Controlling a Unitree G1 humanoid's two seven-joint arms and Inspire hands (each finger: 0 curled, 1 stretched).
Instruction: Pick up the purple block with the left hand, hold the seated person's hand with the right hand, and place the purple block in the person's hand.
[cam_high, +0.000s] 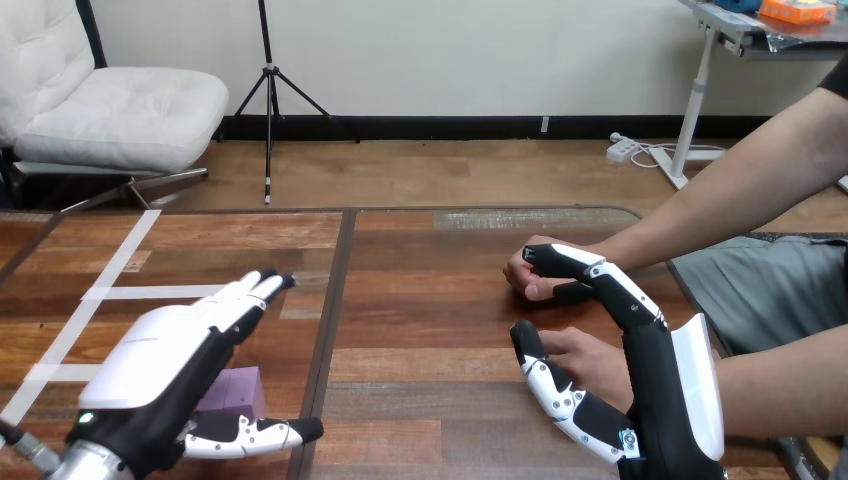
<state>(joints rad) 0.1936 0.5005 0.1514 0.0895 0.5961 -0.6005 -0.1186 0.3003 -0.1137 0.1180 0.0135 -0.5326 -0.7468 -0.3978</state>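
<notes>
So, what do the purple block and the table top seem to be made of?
Purple block: probably matte foam or plastic; its colour is even and without shine, so I cannot tell which. Table: wood or wood-look planks, slightly glossy; grain and plank seams show.

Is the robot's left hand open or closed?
Open: the left hand has straight fingers over the purple block, not curled round it.

Block (238, 390) on table (430, 300), under left hand (165, 365); person's nearer hand (592, 362) between right hand (650, 400) thumb, fingers.
</notes>
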